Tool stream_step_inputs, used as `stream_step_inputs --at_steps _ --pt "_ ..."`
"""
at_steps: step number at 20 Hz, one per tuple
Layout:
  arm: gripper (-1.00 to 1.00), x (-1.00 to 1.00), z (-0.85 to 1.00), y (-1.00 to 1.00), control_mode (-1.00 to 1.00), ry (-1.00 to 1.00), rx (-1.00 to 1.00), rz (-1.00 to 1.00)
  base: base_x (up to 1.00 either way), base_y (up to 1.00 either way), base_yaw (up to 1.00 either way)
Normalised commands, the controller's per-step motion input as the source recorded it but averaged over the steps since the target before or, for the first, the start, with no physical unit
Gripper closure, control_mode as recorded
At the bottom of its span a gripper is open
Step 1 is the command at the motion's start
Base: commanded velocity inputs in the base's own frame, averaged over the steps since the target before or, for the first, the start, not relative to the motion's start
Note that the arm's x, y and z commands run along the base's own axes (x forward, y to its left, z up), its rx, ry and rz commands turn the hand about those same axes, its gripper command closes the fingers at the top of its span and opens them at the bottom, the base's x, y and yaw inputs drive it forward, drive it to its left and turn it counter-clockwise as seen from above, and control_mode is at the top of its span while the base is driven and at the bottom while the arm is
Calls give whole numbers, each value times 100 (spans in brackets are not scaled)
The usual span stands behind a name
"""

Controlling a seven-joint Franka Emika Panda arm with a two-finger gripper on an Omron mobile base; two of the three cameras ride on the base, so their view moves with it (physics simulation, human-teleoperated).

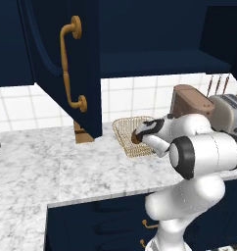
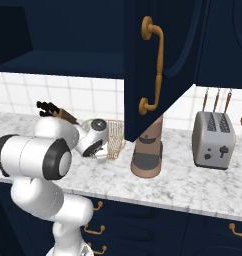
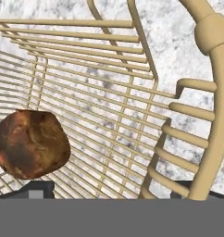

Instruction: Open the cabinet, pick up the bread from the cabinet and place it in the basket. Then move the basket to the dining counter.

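Bread (image 3: 30,143) lies inside the basket (image 3: 132,92), with the hand (image 1: 140,137) spread wide, holding nothing.

Bystanders on the marble desk

A grey two-slot toaster (image 2: 213,139) stands upright on the marble desk (image 2: 193,190), against the white tiled wall (image 2: 68,102). To its left stands a brown coffee machine (image 2: 146,152); further left, a knife block (image 2: 60,114) with dark handles. Utensils (image 2: 216,100) hang on the wall just above the toaster. Navy drawers with brass pulls (image 2: 93,229) sit below.
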Motion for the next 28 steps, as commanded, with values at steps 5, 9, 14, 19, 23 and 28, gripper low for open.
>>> stream_step_inputs --at_steps 5,9,14,19,23,28 --pt "100 16 -72 29 -100 3 0 0 0 0 0" --pt "100 0 -100 9 -100 23 -5 0 0 0 0" --pt "100 -23 -84 14 -100 6 -3 0 0 0 0" --pt "100 -85 -47 5 -100 -15 0 0 0 0 0" --pt "100 -100 -17 15 -100 -25 0 0 0 0 0" --pt "100 -100 56 9 -100 -3 0 -1 0 0 0"
